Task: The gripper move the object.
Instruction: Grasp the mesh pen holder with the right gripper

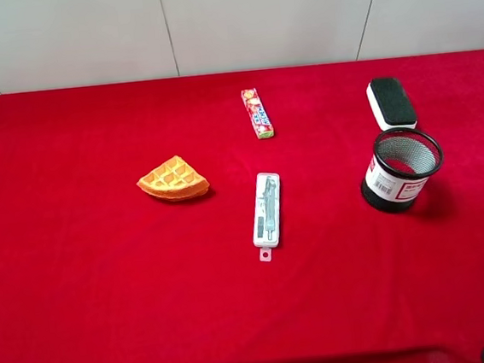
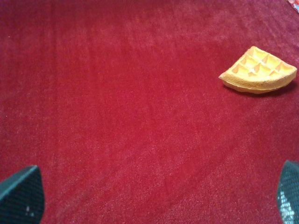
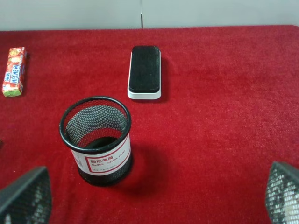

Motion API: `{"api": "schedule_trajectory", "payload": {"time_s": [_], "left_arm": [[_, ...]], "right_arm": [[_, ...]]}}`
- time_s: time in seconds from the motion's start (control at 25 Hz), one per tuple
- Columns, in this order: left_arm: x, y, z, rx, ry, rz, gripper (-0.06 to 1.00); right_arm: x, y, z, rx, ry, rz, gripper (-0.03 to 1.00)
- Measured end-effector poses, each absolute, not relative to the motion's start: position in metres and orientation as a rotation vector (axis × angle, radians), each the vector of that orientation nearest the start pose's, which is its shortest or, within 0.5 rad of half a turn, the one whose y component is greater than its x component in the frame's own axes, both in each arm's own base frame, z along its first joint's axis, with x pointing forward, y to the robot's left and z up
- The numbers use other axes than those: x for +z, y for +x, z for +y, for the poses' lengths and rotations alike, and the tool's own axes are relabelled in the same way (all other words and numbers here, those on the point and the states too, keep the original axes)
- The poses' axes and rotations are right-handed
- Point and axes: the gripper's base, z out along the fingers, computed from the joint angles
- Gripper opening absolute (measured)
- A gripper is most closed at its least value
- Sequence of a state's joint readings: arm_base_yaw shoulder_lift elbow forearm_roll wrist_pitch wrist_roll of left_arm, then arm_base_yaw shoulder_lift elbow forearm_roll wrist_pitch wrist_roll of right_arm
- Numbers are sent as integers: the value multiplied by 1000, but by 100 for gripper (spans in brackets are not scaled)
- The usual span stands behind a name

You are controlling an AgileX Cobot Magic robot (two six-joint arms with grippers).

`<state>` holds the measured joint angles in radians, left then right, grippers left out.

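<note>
The black wire-mesh pen cup (image 1: 400,170) stands upright on the red cloth at the right, with its white-and-red label facing the front. It is empty. In the right wrist view the cup (image 3: 96,140) stands ahead of my right gripper (image 3: 154,198), toward one finger, apart from it. The right gripper is open and empty, and only its two mesh-patterned fingertips (image 3: 25,198) show. My left gripper (image 2: 154,200) is open and empty over bare cloth at the left, far from the cup. Only its fingertips (image 2: 21,196) show.
A black-and-white eraser (image 1: 391,103) lies just behind the cup. A candy pack (image 1: 257,113) lies at the back centre and a packaged pen (image 1: 267,209) in the middle. A waffle piece (image 1: 172,180) lies left of centre, also in the left wrist view (image 2: 259,70).
</note>
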<state>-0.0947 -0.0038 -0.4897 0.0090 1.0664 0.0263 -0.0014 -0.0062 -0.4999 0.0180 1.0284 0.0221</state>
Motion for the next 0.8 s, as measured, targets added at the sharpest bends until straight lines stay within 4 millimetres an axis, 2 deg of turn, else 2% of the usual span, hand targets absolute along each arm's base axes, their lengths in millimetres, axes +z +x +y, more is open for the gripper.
{"api": "schedule_trajectory", "payload": {"time_s": [0.64,0.8], "left_arm": [[274,-4,1,-32,124,2053,99],[274,-4,1,-32,124,2053,99]], "right_arm": [[280,-5,1,36,23,2006,69],[283,5,2,44,24,2061,69]]}}
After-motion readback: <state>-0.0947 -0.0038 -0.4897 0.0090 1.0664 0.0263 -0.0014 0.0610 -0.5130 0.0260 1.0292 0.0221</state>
